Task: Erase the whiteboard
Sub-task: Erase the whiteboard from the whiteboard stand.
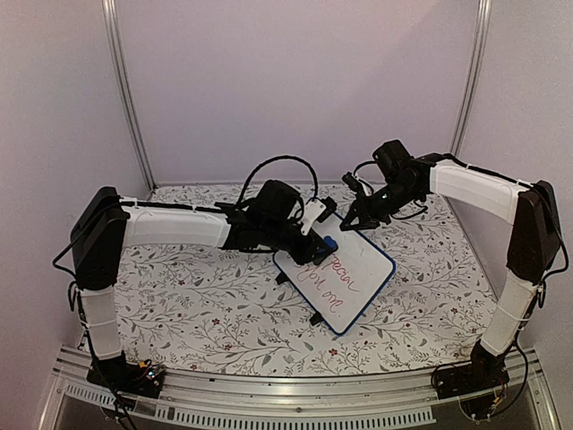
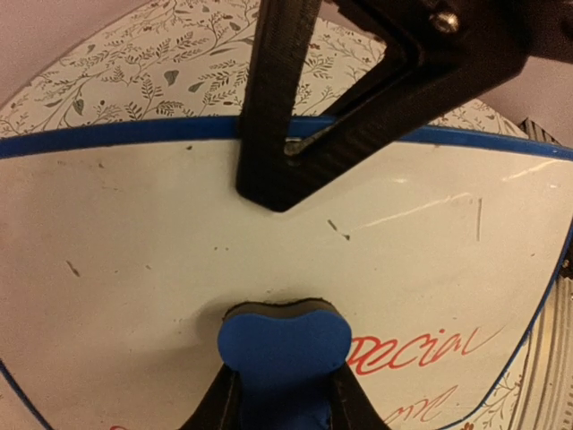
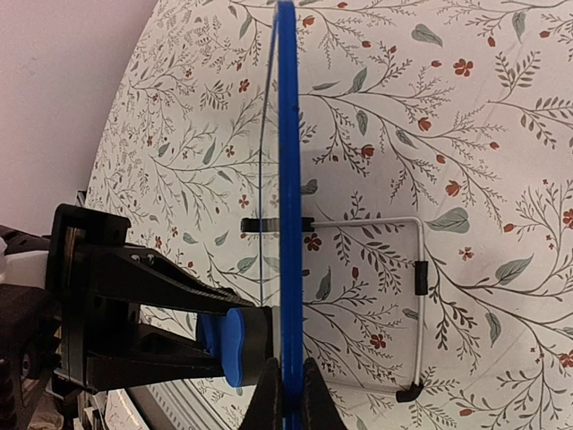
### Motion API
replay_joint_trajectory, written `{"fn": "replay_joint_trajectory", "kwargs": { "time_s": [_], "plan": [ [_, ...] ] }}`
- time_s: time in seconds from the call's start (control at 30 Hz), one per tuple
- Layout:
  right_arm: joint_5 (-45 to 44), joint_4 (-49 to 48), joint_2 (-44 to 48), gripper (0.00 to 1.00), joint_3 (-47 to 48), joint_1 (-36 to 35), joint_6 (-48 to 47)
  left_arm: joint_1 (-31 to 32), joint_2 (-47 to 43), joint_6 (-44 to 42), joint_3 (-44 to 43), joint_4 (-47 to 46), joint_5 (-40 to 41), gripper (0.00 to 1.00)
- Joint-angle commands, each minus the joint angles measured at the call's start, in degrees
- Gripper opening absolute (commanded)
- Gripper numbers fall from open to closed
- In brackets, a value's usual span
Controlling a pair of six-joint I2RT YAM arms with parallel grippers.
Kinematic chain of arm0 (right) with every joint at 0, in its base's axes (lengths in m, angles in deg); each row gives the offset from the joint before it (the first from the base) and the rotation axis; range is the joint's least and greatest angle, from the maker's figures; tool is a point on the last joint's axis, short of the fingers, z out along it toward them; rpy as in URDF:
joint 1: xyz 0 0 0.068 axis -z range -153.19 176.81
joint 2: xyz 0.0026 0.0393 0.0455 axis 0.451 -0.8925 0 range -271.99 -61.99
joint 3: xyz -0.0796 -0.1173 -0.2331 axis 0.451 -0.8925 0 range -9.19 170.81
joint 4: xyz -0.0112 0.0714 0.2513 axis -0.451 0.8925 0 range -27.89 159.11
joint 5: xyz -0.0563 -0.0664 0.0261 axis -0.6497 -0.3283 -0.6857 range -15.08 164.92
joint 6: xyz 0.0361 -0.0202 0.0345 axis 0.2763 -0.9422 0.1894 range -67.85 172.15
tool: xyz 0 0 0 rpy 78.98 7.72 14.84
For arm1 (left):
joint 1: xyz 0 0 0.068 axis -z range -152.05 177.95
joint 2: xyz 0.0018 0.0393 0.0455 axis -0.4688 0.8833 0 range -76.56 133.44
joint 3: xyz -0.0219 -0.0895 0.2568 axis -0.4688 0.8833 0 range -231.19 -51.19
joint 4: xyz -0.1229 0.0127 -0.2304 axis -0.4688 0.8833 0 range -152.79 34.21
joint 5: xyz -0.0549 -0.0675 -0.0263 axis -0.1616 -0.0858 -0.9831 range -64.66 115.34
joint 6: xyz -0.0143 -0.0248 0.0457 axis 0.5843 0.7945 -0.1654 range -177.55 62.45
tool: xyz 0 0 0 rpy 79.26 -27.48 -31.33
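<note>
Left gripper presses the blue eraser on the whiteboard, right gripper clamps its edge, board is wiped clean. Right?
No, the board is not clean: red writing shows on the whiteboard, clear in the left wrist view. The rest holds: left gripper presses the blue eraser on it, right gripper clamps its edge.

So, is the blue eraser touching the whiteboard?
Touching. The right wrist view, edge-on, shows the eraser pressed flat against the whiteboard, with no gap.

On the whiteboard [image 2: 134,224], red handwriting [image 2: 421,351] at lower right of the left wrist frame, reading "pecial", first letter partly hidden beside the blue eraser block [image 2: 285,345], second red line beneath cut off, unreadable
</note>
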Motion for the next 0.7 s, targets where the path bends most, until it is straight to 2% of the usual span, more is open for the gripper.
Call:
{"fn": "replay_joint_trajectory", "kwargs": {
  "time_s": [0.0, 0.67],
  "plan": [
    [-0.9, 4.4, -1.4, 0.0, -1.6, -1.6, -1.7, 1.5, 2.2, 0.3, 2.0, 1.7, -1.0, 0.0],
    [-0.7, 4.5, -1.6, 0.0, -1.4, -1.6, -1.7, 2.1, 0.8, 2.0, 9.5, 1.1, -1.7, 0.0]
  ]
}}
